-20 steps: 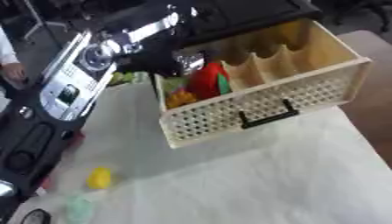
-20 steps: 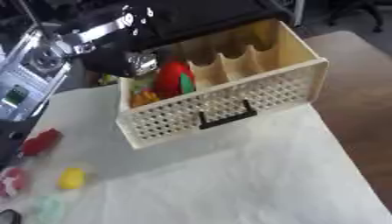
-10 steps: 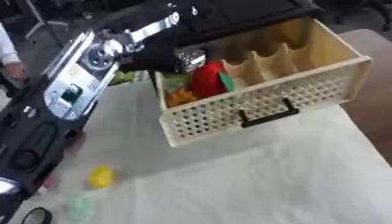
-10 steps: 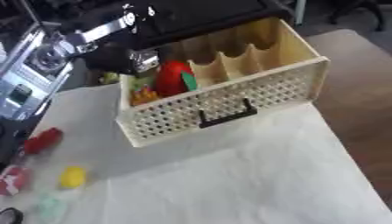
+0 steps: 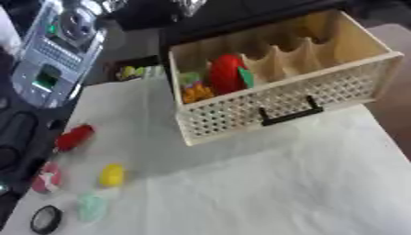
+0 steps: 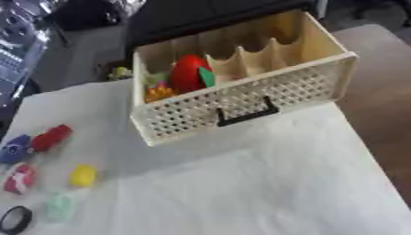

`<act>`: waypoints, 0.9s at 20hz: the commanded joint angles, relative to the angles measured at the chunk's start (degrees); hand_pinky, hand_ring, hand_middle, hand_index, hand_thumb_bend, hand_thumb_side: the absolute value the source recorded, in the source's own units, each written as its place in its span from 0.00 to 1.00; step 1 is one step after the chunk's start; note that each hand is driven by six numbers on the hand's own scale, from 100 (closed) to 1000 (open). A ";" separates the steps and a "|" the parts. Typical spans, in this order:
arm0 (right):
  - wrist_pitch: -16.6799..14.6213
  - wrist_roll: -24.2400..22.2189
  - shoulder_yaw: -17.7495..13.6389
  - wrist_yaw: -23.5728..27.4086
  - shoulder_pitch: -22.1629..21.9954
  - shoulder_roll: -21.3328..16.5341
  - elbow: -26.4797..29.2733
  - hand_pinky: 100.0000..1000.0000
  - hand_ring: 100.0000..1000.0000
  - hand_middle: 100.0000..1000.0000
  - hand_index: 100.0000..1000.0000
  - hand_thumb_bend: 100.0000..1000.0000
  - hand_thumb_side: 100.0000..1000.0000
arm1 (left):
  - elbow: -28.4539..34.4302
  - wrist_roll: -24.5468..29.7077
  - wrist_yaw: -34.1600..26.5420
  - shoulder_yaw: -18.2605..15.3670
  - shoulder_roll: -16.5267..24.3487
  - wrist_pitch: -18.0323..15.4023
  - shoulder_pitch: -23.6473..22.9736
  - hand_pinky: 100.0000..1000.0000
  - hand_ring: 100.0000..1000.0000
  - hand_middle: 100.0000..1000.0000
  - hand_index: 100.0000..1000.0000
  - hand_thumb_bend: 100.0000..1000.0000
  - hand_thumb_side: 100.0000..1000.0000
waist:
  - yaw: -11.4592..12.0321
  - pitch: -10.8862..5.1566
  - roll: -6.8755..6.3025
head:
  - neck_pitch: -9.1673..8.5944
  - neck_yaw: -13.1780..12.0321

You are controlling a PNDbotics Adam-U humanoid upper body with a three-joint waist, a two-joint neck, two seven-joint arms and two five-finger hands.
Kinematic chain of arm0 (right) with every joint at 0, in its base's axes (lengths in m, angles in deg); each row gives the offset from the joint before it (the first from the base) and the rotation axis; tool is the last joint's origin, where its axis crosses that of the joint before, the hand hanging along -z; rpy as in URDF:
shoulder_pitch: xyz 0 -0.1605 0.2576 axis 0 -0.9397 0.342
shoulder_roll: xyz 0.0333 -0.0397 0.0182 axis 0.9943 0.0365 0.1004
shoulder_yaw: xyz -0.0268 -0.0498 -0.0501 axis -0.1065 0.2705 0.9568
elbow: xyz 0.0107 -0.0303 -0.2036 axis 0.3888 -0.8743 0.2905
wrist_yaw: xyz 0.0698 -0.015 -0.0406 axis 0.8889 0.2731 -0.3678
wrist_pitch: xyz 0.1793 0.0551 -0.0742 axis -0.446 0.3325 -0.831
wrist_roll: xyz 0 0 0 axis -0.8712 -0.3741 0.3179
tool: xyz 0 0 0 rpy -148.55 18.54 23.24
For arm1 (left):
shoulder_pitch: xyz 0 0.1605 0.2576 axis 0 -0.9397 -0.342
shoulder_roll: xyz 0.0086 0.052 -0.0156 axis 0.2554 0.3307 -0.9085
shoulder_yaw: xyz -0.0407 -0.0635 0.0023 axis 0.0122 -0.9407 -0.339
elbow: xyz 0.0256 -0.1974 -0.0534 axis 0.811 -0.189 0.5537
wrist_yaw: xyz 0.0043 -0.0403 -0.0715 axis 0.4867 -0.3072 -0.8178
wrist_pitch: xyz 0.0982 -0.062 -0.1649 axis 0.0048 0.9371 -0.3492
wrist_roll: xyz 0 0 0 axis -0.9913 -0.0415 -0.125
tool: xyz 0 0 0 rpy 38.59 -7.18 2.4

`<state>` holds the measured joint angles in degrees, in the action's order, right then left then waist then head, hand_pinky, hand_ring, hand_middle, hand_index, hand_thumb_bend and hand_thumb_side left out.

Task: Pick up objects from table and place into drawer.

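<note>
A pale wooden drawer (image 5: 281, 98) with a perforated front and a black handle (image 5: 286, 115) stands open on the white cloth. Its left compartment holds a red rounded object (image 5: 227, 73), a green piece (image 5: 245, 77) and something orange (image 5: 195, 93). Loose on the cloth at the left lie a red object (image 5: 74, 137), a yellow one (image 5: 112, 175), a pale green one (image 5: 91, 206), a pink-red one (image 5: 47, 178), a blue one (image 6: 14, 148) and a black ring (image 5: 46, 219). My left arm (image 5: 56, 50) crosses the upper left corner. Its hand (image 5: 186, 4) shows only as blurred silver bits at the top edge, above the drawer.
A black cabinet (image 5: 233, 18) stands behind the drawer. A small yellow-green thing (image 5: 132, 72) lies in the dark gap to the drawer's left. Brown tabletop (image 6: 377, 92) shows to the right of the cloth. White cloth (image 5: 273, 188) stretches in front of the drawer.
My left hand has lifted out of the drawer's left compartment toward the top edge. The whole picture has also shifted, so more of the loose objects at the left show.
</note>
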<state>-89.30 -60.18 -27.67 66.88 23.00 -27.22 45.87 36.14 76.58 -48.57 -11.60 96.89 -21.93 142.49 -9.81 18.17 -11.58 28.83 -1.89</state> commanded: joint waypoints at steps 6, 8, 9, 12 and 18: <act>-0.54 0.09 -0.58 -0.72 0.44 -2.03 0.61 0.46 0.25 0.23 0.42 0.00 0.86 | 12.32 -7.34 -7.34 -6.62 4.31 4.74 -3.79 0.34 0.59 0.66 0.86 0.00 0.74 | 0.83 -1.98 2.30 | 1.22 0.48; -0.71 -0.09 -0.50 -0.88 0.38 -2.33 0.61 0.46 0.25 0.23 0.43 0.00 0.86 | 15.09 -9.05 -9.04 -7.38 4.91 6.04 -5.58 0.34 0.59 0.66 0.86 0.00 0.75 | 1.06 -2.19 2.73 | 1.51 0.59; -0.77 -0.22 -0.43 -0.98 0.31 -2.48 0.61 0.47 0.25 0.23 0.43 0.00 0.87 | 16.45 -9.88 -9.88 -7.79 5.17 6.61 -6.57 0.34 0.58 0.66 0.86 0.00 0.74 | 1.23 -2.31 3.00 | 1.77 0.64; -0.78 -1.10 -0.13 -1.67 0.23 -3.04 0.61 0.48 0.26 0.24 0.45 0.00 0.89 | 20.69 -12.49 -12.49 -9.21 5.80 8.34 -9.78 0.33 0.57 0.64 0.84 0.00 0.75 | 1.85 -2.68 3.80 | 2.55 0.67; 0.02 -5.05 1.75 -5.33 0.35 -6.26 0.61 0.54 0.29 0.27 0.52 0.00 0.93 | 23.31 -17.54 -17.53 -11.98 6.96 7.00 -17.17 0.33 0.56 0.63 0.85 0.00 0.79 | 2.93 -3.31 5.44 | 3.74 0.69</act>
<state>-89.36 -64.30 -25.97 62.74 22.73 -30.66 45.87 58.41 60.17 -65.01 -22.28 101.96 -14.44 124.83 -6.90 16.11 -6.68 31.94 -1.33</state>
